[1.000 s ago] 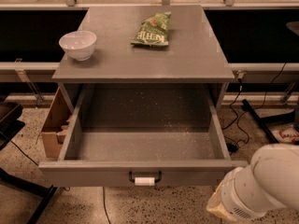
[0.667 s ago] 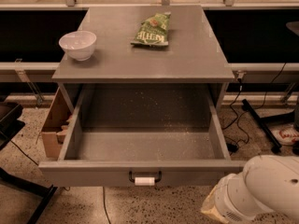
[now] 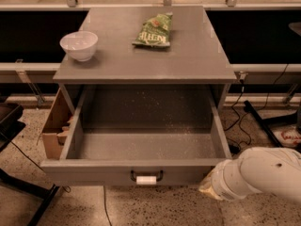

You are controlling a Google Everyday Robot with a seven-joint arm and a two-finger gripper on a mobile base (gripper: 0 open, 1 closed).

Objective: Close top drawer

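Observation:
The top drawer (image 3: 146, 145) is a wide grey box with a speckled floor, pulled far out of the grey cabinet (image 3: 146, 65) and empty. Its front (image 3: 94, 172) bears a dark handle wrapped with a white tag (image 3: 146, 179). My white arm (image 3: 256, 173) comes in from the lower right, its end close to the drawer front's right corner. The gripper itself is in view at the arm's left tip, just below that corner.
On the cabinet top stand a white bowl (image 3: 79, 45) at the left and a green chip bag (image 3: 153, 31) at the middle. A cardboard box (image 3: 54, 128) sits left of the drawer. Cables (image 3: 237, 119) and a black stand leg (image 3: 263, 126) lie on the speckled floor at right.
My arm has moved left and down, toward the drawer front's right corner. The drawer has moved in slightly.

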